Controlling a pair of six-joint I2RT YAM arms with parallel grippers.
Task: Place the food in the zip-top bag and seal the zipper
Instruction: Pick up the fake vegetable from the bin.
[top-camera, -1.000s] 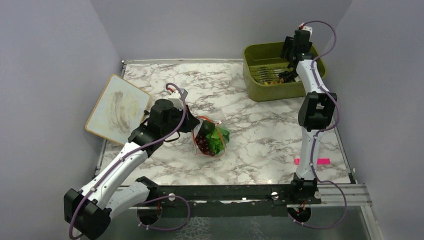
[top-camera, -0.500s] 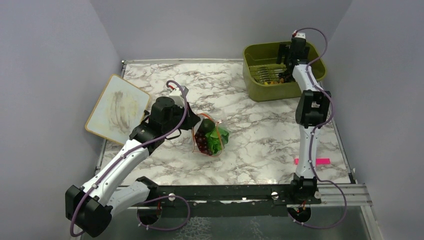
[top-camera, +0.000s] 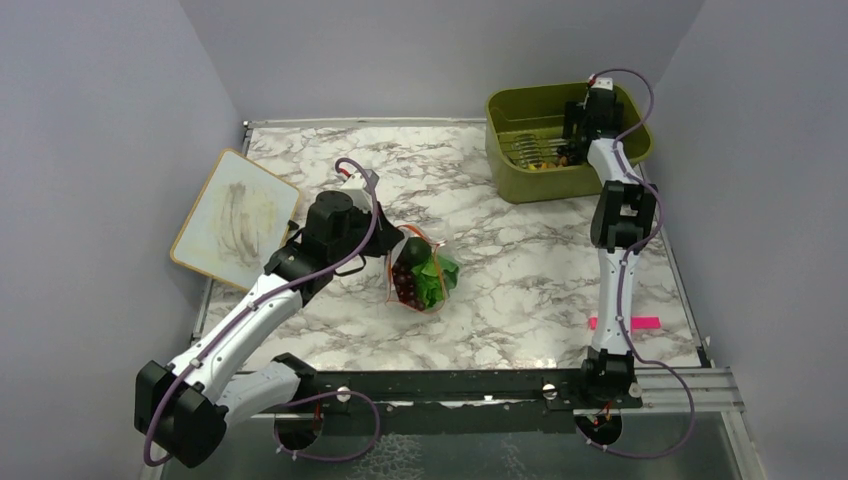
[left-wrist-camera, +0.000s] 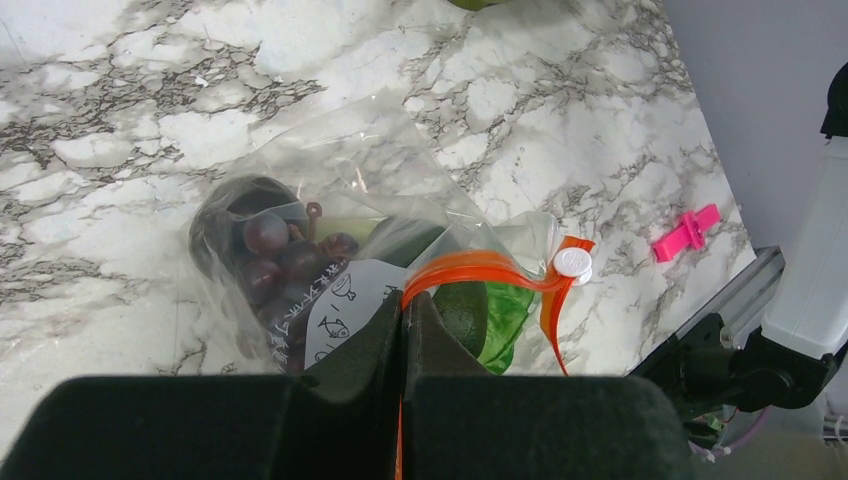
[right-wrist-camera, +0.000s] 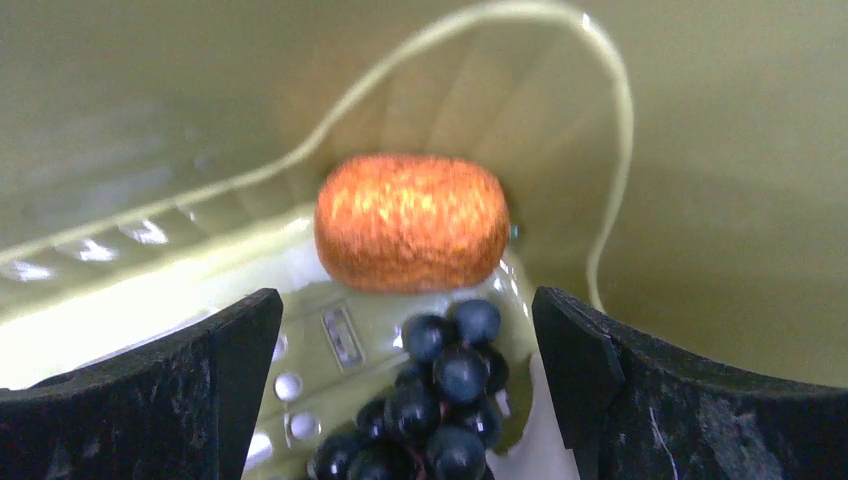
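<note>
While the zip-top bag (top-camera: 421, 276) is held upright over the marble table (top-camera: 520, 290) a little left of the middle, its mouth end points up, where the left gripper (left-wrist-camera: 404, 305) has it. Both fingers are pressed together on the zipper (left-wrist-camera: 480, 266), with the orange-red strip pinched flat between them. From the pinch the strip arcs away to the right and folds down at a small white round tab (left-wrist-camera: 572, 262). I cannot tell whether the mouth is sealed along its length.

Through the clear film show purple grapes (left-wrist-camera: 270, 250), a dark green piece (left-wrist-camera: 462, 312) just beside the fingers, and the leafy lettuce (left-wrist-camera: 505, 315) right of that. A white label (left-wrist-camera: 345, 305) with small drawings sits against the grapes.

At the far right corner stands the olive-green bin (top-camera: 520, 185), well apart from the bag. The right gripper (right-wrist-camera: 405, 310) hangs inside it, its fingers spread wide and holding nothing. Below them an orange piece (right-wrist-camera: 410, 222) rests on the bin floor against a raised curved ridge. A second bunch of grapes (right-wrist-camera: 440, 385) lies just beside it, on the nearer side in the wrist view.

A pink clip (top-camera: 622, 322) lies at the near right of the table, next to the right arm's base. A white board (top-camera: 235, 220) rests at the left edge.
</note>
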